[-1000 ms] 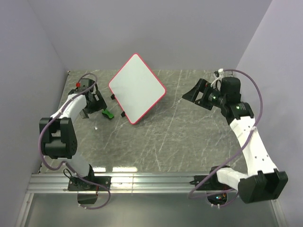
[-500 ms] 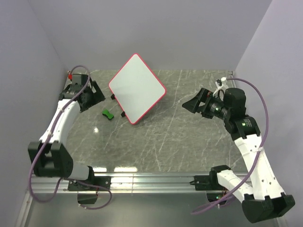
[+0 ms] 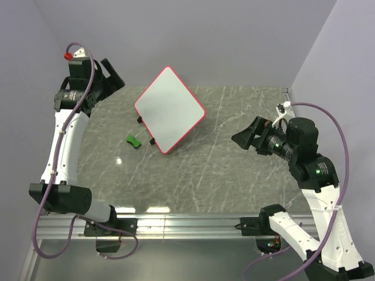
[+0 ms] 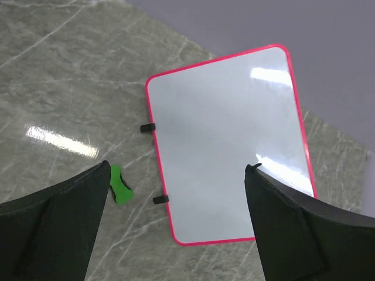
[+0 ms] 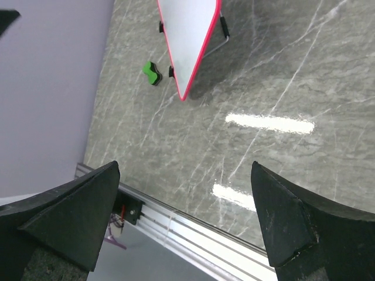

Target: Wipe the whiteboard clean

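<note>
Left pincer [image 3: 115, 78] and right pincer [image 3: 241, 136] both spread wide and empty; whiteboard [image 3: 170, 109] toward the far left of the worktop [image 3: 228, 170].

Top view: the grey marbled worktop is closed in by pale lilac walls [image 3: 205, 35] at the far edge and both sides, with an aluminium rail [image 3: 187, 221] along the near edge. The whiteboard sits cornerwise near the far edge, left of centre, its face plain white. A small green block [image 3: 133, 140] lies just off its near-left side, apart from it. The left pincer hangs high by the far-left corner, the right pincer above the right half. Left wrist view: between its parted fingers [image 4: 53, 228] lies part of the board's face, with the pink rim and two black feet [image 4: 149, 127] on the block's side. Right wrist view: the board appears almost edge-on and tilted, propped on a wire stand [image 5: 224, 32] that neither other view shows, and bright light streaks [image 5: 269, 123] lie on the stone.
</note>
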